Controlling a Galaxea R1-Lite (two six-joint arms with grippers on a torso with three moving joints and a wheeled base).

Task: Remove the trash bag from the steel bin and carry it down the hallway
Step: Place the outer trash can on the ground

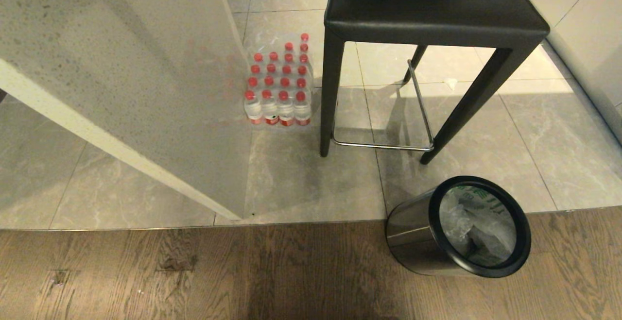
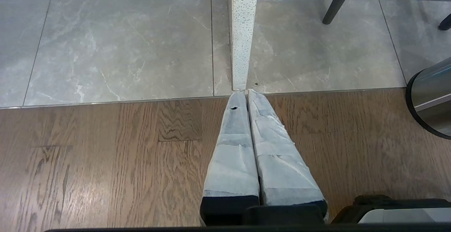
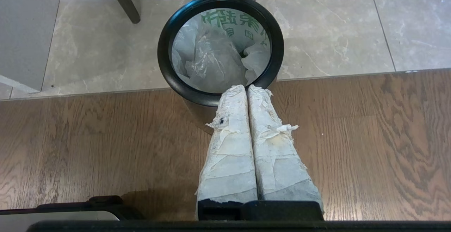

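The steel bin (image 1: 413, 235) with its black rim (image 3: 165, 66) stands on the wood floor by the tile edge, at the lower right of the head view. Inside it sits the trash bag (image 3: 215, 59), crumpled white plastic with green printing, also seen as the bag (image 1: 478, 225) from above. My right gripper (image 3: 246, 87) is shut and empty, its taped fingertips over the bin's near rim. My left gripper (image 2: 246, 92) is shut and empty above the floor seam, left of the bin (image 2: 431, 98). Neither arm shows in the head view.
A black stool (image 1: 432, 4) with a chrome footrest (image 1: 384, 145) stands just behind the bin. A shrink-wrapped pack of red-capped bottles (image 1: 279, 87) sits on the grey tiles beside a speckled stone panel (image 1: 121, 67) that reaches the floor seam.
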